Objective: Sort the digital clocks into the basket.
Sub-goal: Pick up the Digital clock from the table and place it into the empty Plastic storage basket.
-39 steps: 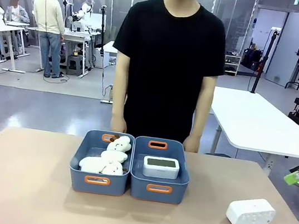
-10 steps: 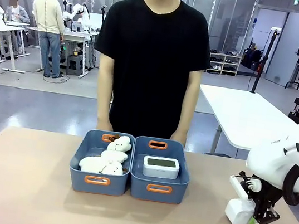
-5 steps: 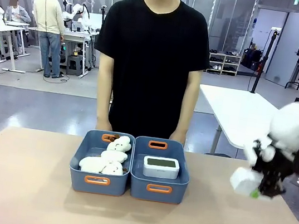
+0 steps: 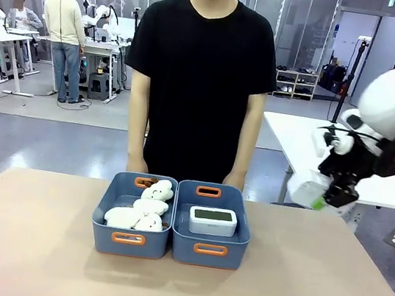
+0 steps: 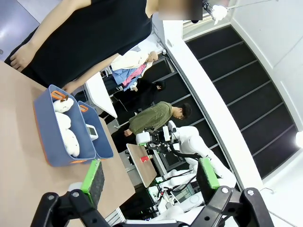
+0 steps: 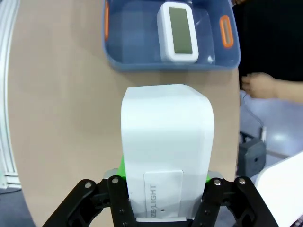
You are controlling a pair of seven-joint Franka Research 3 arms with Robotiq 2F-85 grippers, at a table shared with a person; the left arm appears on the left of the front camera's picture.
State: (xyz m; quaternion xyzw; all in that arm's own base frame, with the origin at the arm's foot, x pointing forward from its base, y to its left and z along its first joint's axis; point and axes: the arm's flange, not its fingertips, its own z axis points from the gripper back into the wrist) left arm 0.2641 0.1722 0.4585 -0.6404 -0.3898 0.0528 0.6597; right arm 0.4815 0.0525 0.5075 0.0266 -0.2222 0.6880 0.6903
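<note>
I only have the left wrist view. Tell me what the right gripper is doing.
Observer: The right gripper is shut on a white clock, held high above the table's right side.
Operator: Report what's in the target basket.
Observer: The right-hand basket already holds one clock, LCD face up.
Operator: Say where the person's hands are.
Observer: Both rest at the far table edge behind the baskets; one hand shows beside the basket.

Held clock (image 6: 164, 151) — face hidden (pads probably behind).

The held clock (image 6: 165, 151) bears a label ending "LIGHT".
</note>
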